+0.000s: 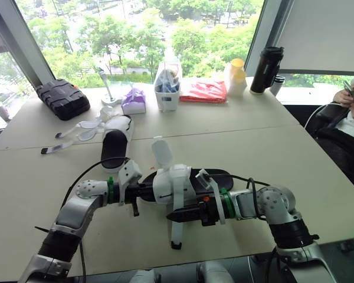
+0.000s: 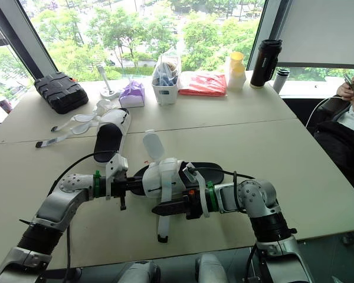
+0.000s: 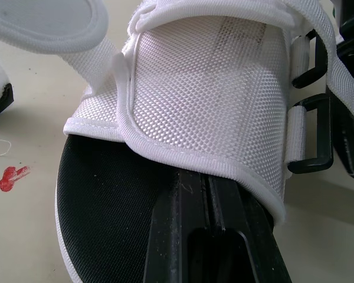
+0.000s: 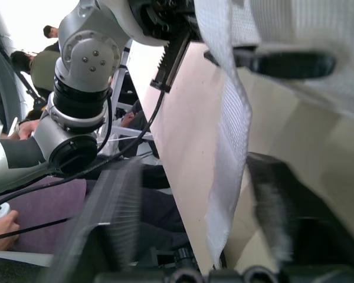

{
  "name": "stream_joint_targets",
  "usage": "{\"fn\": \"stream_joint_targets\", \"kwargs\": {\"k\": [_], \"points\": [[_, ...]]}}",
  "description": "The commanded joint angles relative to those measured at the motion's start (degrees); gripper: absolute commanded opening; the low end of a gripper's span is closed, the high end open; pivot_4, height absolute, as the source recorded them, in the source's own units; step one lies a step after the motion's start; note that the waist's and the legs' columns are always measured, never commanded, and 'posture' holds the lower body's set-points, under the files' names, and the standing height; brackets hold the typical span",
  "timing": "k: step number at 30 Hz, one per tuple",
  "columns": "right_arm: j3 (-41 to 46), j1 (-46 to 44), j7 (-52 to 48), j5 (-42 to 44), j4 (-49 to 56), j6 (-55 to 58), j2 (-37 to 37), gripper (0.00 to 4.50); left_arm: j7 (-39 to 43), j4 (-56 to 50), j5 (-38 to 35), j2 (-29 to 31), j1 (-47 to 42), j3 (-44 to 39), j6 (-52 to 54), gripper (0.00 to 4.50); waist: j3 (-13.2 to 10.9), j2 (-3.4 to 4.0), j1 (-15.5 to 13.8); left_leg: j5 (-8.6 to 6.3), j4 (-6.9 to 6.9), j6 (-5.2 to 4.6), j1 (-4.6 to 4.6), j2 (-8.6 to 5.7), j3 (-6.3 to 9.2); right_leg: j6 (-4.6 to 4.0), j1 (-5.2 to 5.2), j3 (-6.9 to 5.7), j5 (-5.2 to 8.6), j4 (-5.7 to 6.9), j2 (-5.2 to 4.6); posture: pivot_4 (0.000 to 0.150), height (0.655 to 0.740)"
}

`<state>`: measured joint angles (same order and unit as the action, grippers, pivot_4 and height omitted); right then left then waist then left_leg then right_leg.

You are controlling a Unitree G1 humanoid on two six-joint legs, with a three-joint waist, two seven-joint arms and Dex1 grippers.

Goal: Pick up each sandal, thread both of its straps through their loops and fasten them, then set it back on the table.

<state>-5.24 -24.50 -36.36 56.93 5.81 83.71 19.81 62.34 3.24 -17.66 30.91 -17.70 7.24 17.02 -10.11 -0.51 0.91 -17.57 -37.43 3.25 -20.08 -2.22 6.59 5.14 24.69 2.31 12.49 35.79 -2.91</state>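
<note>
Two straps hang unfastened on the near sandal, which I hold just above the tabletop near its front edge. Nearest me, the long strap dangles straight down between my right fingers, which are spread on either side of it and not pinching. To do this well, I'd say I should clench low on that strap, near its free end, so there is a firm tip to steer. Then I should lead it squarely at the black loops on the side of the upper, not at a slant, where the webbing could fold or snag. My left fingers are clenched together, tips tucked under the white mesh upper and over the black footbed. As I judge it, they carry the sandal and should hold it level so the loops face my right side. The sandal looks soft, with a white woven upper with piped edges, a black sole, and its second strap sticking up. Farther off, the far sandal lies on the tabletop, its loose straps splayed toward my left.
</note>
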Motion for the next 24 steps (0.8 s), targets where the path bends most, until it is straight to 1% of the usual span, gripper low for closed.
{"fn": "stream_joint_targets", "kwargs": {"k": [1, 2, 3, 9, 14, 16, 18, 21, 24], "points": [[-0.55, 0.82, 0.08, 0.84, 3.16, 0.94, -0.99, 0.81, -0.07, -0.41, 0.35, -0.1, 0.87, 0.89, 0.51, 0.0, 0.0, 0.0, 0.02, 0.0, 0.0, 0.0, 0.0, 0.0, 0.0, 0.0, 0.0, 0.0, 0.0, 0.0, 0.0, 0.15, 0.74], [-1.0, 1.09, -0.14, 0.84, 3.79, 1.04, -0.91, 0.1, -0.1, -0.4, 0.34, -0.13, 0.83, 0.89, 0.51, 0.0, 0.0, 0.0, 0.03, 0.0, 0.0, 0.0, 0.0, 0.0, 0.0, 0.0, 0.0, 0.0, 0.0, 0.0, 0.0, 0.15, 0.74], [-1.33, 1.29, -0.3, 0.83, 4.25, 1.13, -0.84, 0.03, -0.13, -0.39, 0.33, -0.16, 0.79, 0.88, 0.51, 0.0, 0.0, 0.0, 0.05, 0.0, 0.0, 0.0, 0.0, 0.0, 0.0, 0.0, 0.0, 0.0, 0.0, 0.0, 0.0, 0.15, 0.74], [-1.4, 1.6, -0.17, 0.2, 4.91, 0.66, -0.73, 0.03, -0.14, -0.48, 0.32, -0.17, 0.93, 0.91, 0.47, 0.0, 0.0, 0.0, 0.04, 0.0, 0.0, 0.0, 0.0, 0.0, 0.0, 0.01, 0.0, 0.0, 0.0, 0.0, 0.0, 0.15, 0.74], [1.74, -1.9, -0.78, 1.96, 6.47, 1.28, 1.15, 0.03, -0.11, -0.77, 0.32, -0.28, 1.31, 1.11, 0.39, 0.0, 0.0, 0.0, 0.08, 0.0, -0.01, 0.0, 0.0, 0.0, 0.0, 0.01, 0.0, 0.0, 0.0, 0.0, 0.0, 0.15, 0.74], [2.9, -8.51, -3.17, 2.38, 5.88, 0.69, 3.6, 0.03, -0.11, -0.85, 0.39, -0.57, 1.48, 1.48, 0.26, 0.0, -0.03, 0.06, 0.12, 0.0, 0.0, 0.0, 0.01, 0.0, 0.0, 0.01, 0.0, 0.0, 0.0, 0.0, 0.0, 0.15, 0.74], [2.53, -15.97, -5.44, 1.63, 2.1, 1.09, 5.6, 0.03, -0.13, -0.55, 0.57, -0.94, 1.4, 1.84, 0.06, 0.0, -0.09, 0.15, 0.21, 0.0, -0.02, 0.0, 0.0, -0.01, -0.03, 0.03, 0.01, 0.0, -0.01, 0.0, 0.0, 0.15, 0.74], [0.7, -21.65, -8.35, -0.28, -3.43, 0.38, 6.68, 0.03, -0.17, 0.24, 0.97, -1.51, 1.27, 2.16, -0.42, 0.0, 0.01, 0.03, -0.12, -0.01, 0.02, -0.01, 0.04, 0.0, 0.03, 0.03, -0.02, -0.06, 0.0, -0.01, 0.03, 0.15, 0.74], [-1.89, -29.28, -12.27, -4.91, -14.05, -4.03, 5.9, 0.03, 0.11, 1.42, 1.4, -1.95, 0.61, 2.42, -1.05, 0.0, 0.02, 0.03, -0.2, -0.06, 0.09, -0.11, -0.02, 0.01, 0.11, 0.02, -0.05, -0.17, -0.01, -0.13, 0.02, 0.15, 0.74]]}}
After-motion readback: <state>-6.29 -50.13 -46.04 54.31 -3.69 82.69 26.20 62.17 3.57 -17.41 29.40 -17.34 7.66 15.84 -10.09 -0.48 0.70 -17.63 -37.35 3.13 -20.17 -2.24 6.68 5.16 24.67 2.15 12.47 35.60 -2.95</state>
